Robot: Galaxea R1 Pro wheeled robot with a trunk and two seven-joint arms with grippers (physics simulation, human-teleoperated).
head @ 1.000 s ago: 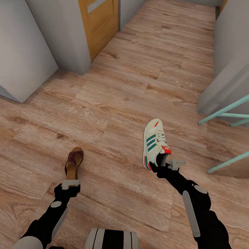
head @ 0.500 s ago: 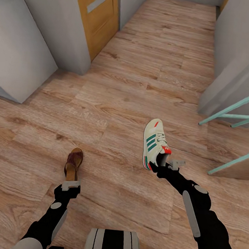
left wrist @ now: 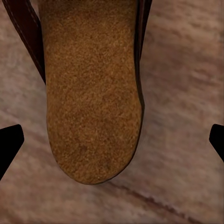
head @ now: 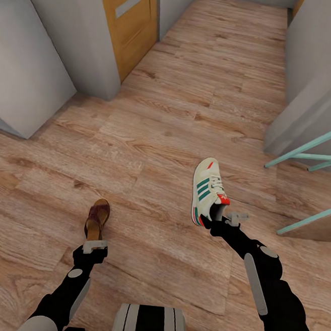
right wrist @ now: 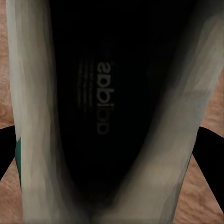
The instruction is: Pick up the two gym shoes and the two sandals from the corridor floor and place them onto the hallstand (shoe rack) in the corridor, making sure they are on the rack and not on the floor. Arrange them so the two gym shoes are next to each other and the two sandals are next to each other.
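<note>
A cream-white gym shoe (head: 205, 188) with green stripes hangs tilted over the corridor floor (head: 193, 87). My right gripper (head: 220, 220) is shut on its heel. In the right wrist view the gym shoe's dark opening (right wrist: 107, 107) sits between the fingers (right wrist: 6, 154). A dark-brown sandal (head: 98, 217) lies on the planks, insole up. My left gripper (head: 95, 244) hovers at its heel, open. In the left wrist view the sandal's tan insole (left wrist: 91, 93) lies between the wide-apart fingertips (left wrist: 8, 144) without touching them. The hallstand is out of view.
Grey walls (head: 28, 66) and a yellow-wood door (head: 129, 25) line the left side. On the right are a grey wall (head: 317, 63) and a teal-framed piece of furniture (head: 314, 149). The corridor runs straight ahead over open planks.
The whole view has slid down slightly, the sandal moving with the floor. The gym shoe stayed with my right gripper and tilted a little, showing a red mark at its toe.
</note>
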